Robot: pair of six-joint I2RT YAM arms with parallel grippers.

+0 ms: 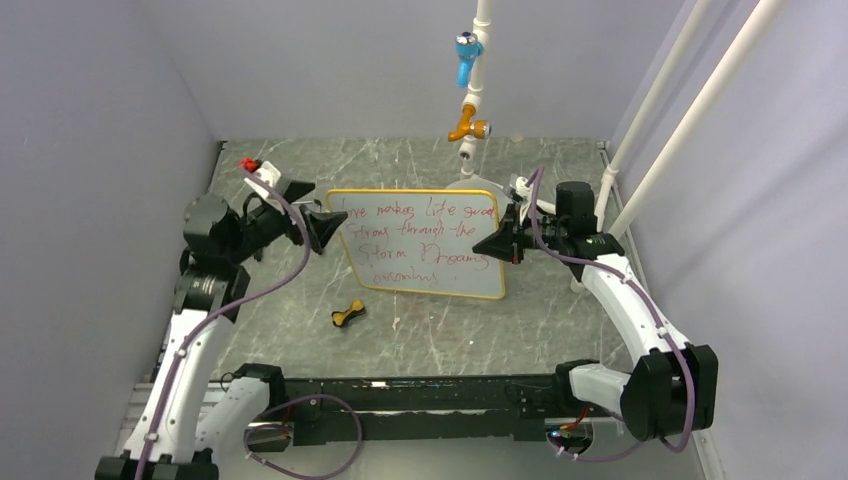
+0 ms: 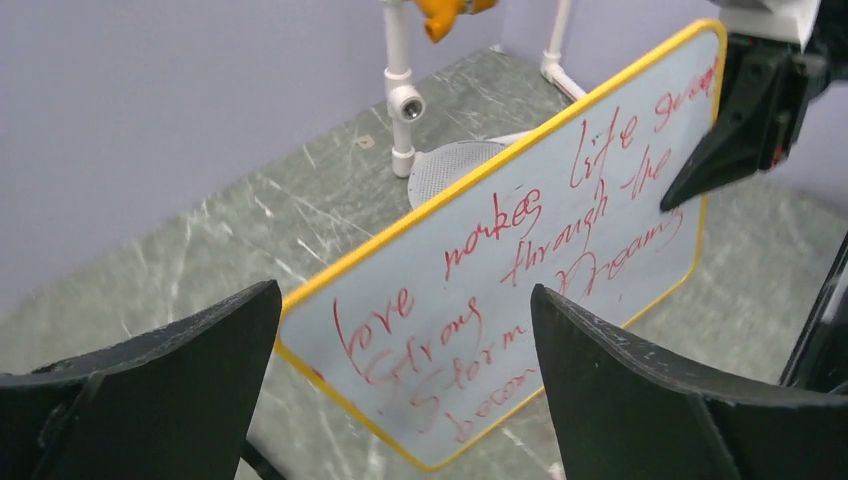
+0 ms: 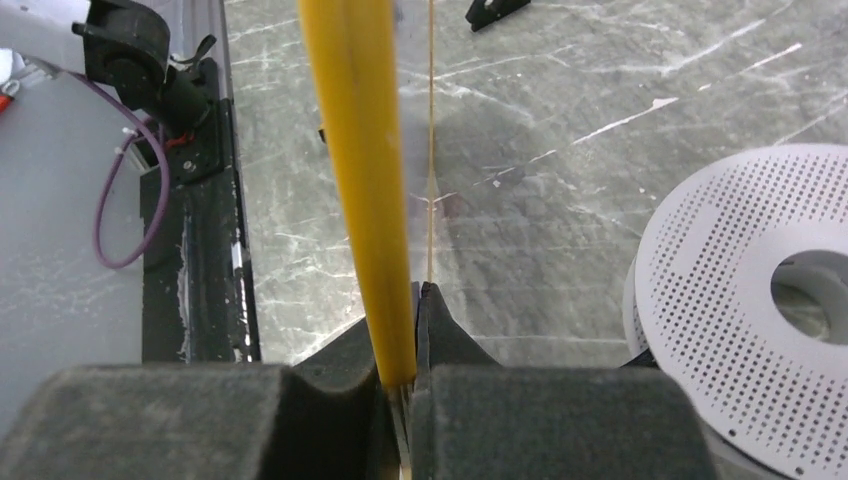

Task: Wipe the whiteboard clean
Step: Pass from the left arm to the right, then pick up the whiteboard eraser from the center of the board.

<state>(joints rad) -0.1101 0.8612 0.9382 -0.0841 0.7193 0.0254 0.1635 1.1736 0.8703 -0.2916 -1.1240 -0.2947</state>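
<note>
Loose piece: a small yellow-and-black piece (image 1: 348,314) lies on the table (image 1: 300,345), lower left of centre in the top view and well apart from both arms. It is too small to name.
Left gripper: the left gripper (image 1: 322,229), left of centre, has its fingers spread wide at the board's left end and is gripping nothing. I'd guess it is free so it can fetch something to wipe with.
Whiteboard: the whiteboard (image 1: 420,245) sits mid-frame, tilted up with its red handwriting facing the arms. Every line is there, so nothing is erased yet.
Right gripper: the right gripper (image 1: 497,244), right of centre, is pinched tight on the board's yellow frame at its right edge. It is probably propping the board so the face can be reached.
Lower edge: I cannot tell whether it rests on the table.
Grey disc: the perforated disc (image 3: 700,260) lies flat, just behind the board.
Pipe: a white pipe (image 1: 470,100) hangs at top centre and looks idle.
</note>
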